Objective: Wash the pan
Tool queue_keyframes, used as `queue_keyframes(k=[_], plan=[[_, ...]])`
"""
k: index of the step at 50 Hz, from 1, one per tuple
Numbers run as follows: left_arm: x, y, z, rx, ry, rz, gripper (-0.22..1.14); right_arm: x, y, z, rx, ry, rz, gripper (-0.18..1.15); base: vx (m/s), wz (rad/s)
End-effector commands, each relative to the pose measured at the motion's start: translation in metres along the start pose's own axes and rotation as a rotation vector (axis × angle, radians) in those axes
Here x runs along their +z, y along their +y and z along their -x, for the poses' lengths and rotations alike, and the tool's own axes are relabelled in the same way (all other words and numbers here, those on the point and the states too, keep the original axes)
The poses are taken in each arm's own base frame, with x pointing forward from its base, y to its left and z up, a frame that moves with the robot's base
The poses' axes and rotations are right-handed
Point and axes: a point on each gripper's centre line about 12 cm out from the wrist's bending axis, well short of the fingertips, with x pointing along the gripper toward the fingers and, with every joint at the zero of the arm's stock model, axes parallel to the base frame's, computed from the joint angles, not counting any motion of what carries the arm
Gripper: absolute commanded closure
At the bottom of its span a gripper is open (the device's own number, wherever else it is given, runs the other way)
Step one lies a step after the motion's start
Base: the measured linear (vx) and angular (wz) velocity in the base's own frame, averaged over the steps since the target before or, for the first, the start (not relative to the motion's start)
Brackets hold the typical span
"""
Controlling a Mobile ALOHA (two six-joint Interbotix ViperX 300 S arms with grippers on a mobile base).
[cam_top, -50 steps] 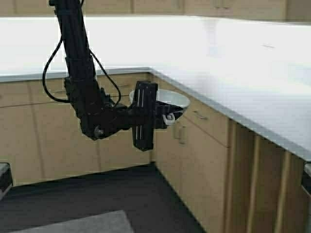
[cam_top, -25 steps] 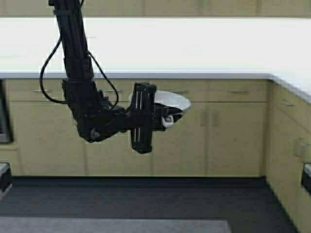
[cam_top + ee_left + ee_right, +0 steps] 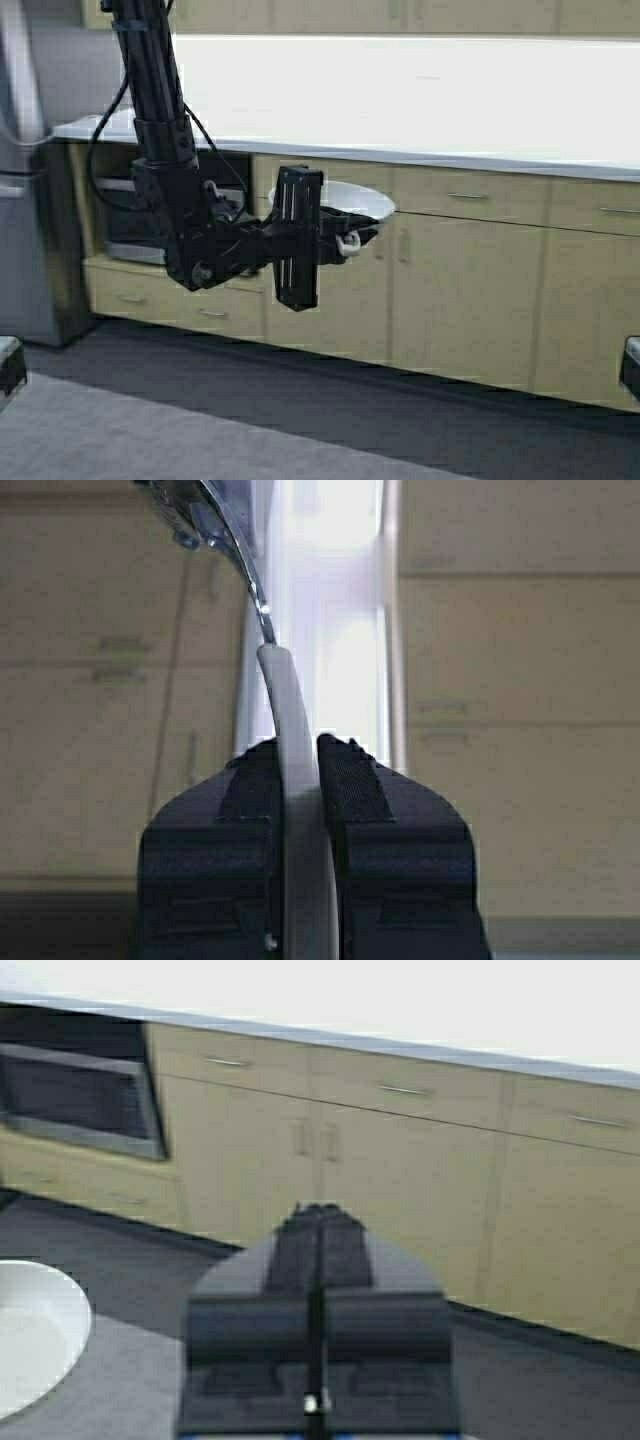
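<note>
Pan point(image 3: 335, 203) carried in mid-air at centre frame, clear of the desk point(image 3: 420, 100) behind, pinched by its thin rim alone in the left gripper point(image 3: 345, 240), with the pads point(image 3: 350, 780) pressed tight on either side in the wrist view. Could slip or tilt out with base motion, given so narrow a bite. Right gripper point(image 3: 318, 1260) idle, pressed together on nothing, low at right.

A kitchen. A long run of pale wooden base cabinets point(image 3: 470, 290) with metal handles sits under a bright white surface point(image 3: 400, 100). A built-in oven point(image 3: 80, 1100) sits among the cabinets, a steel refrigerator point(image 3: 30, 200) stands at the left end, and the floor point(image 3: 300, 420) is dark.
</note>
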Motion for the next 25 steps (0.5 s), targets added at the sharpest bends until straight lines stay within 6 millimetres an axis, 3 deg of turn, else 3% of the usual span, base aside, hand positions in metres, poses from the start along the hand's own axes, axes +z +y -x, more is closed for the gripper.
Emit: queue_keyframes(k=[1,12,25], plan=[[0.004,-0.0223,-0.0078,-0.078,-0.006,-0.016,0.89,0.0075,0.0002,-0.0021,0.001,-0.021,0.003,0.92,0.13,0.63],[0.003,-0.0169,-0.0041,-0.068,-0.004,-0.011,0.89,0.0057,-0.0002,-0.0021,-0.001,-0.015,0.006,0.92,0.14,0.68],[0.0024,-0.0237,-0.0013,-0.106,-0.003,-0.005,0.89,0.0066,-0.0001,-0.0036,0.0,-0.017,0.004,0.92,0.15,0.67]])
